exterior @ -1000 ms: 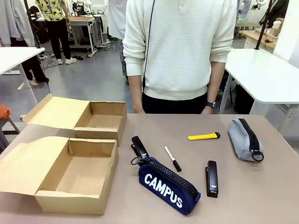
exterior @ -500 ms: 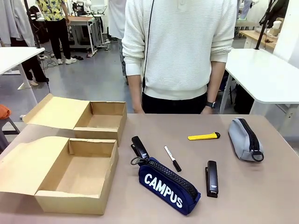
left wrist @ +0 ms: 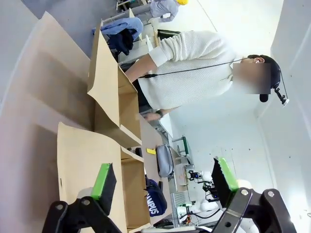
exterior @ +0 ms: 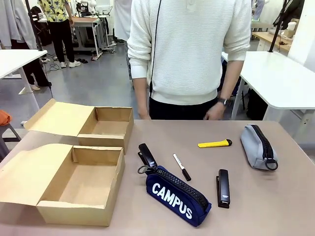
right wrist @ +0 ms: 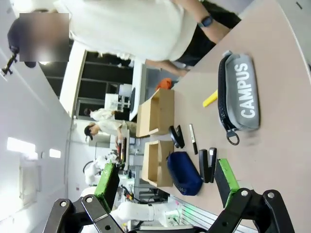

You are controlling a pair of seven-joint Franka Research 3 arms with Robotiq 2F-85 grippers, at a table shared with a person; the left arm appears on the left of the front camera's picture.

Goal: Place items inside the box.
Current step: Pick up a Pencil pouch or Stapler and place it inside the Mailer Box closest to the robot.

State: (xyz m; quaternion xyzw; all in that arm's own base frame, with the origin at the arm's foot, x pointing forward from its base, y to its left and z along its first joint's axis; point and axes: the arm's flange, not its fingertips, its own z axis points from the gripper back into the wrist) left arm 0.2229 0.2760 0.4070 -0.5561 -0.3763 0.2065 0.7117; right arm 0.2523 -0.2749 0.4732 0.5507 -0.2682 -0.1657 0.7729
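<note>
Two brown cardboard boxes: the near box [exterior: 74, 214] sits at 8 o'clock from the marker pen [exterior: 181, 167], the far box [exterior: 101, 141] at 10 o'clock. Two pencil cases: the navy case [exterior: 178, 195] at 6 o'clock, the grey case [exterior: 257, 146] near 3 o'clock. Two black staplers: the left stapler [exterior: 146, 156] at 10 o'clock, the right stapler [exterior: 223, 188] at 4 o'clock. One marker pen. One yellow utility knife [exterior: 214, 143] at 2 o'clock. One person [exterior: 189, 49] at 12 o'clock.
</note>
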